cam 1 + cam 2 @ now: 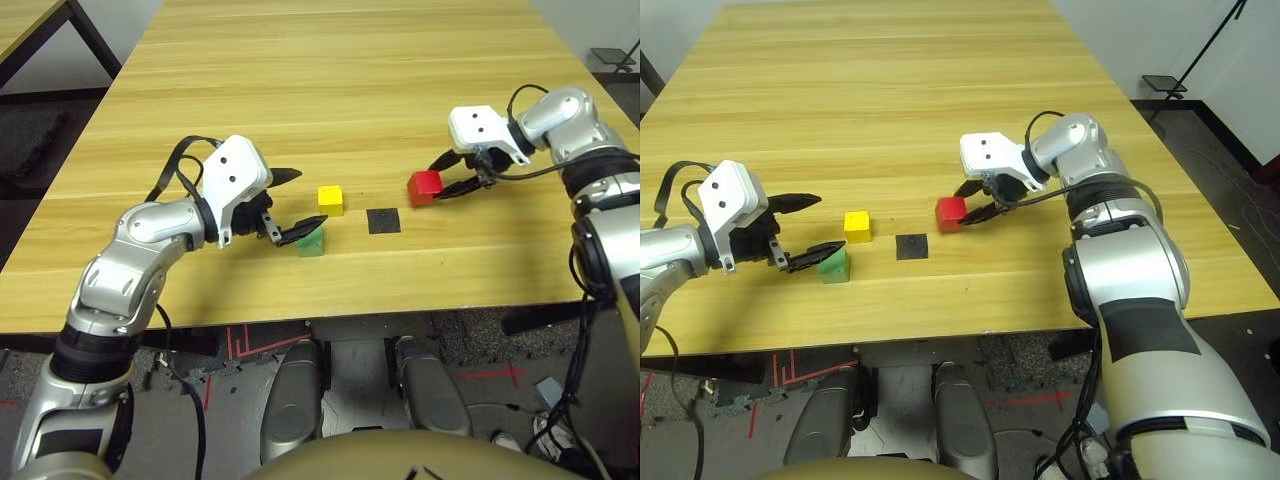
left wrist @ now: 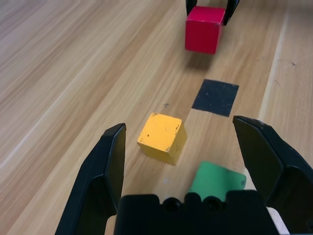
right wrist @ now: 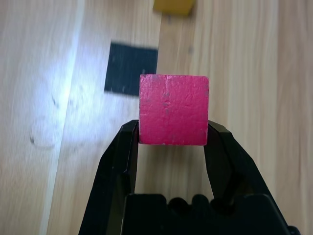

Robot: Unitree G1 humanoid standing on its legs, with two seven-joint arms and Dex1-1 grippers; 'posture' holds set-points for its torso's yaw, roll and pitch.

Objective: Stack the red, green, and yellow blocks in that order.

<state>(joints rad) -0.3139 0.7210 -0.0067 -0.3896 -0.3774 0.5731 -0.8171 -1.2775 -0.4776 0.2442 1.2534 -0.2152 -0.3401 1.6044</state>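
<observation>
My right gripper is shut on the red block, holding it by two opposite sides just right of the flat black square patch. The block seems slightly off the table, with a shadow under it in the left wrist view. The yellow block rests on the table left of the patch. The green block sits nearer the front edge, touching or just under my left gripper's near finger. My left gripper stands open, with the yellow block just beyond its fingertips.
The wooden table stretches far back behind the blocks. Its front edge runs close below the green block. A dark table leg and floor show at the upper left.
</observation>
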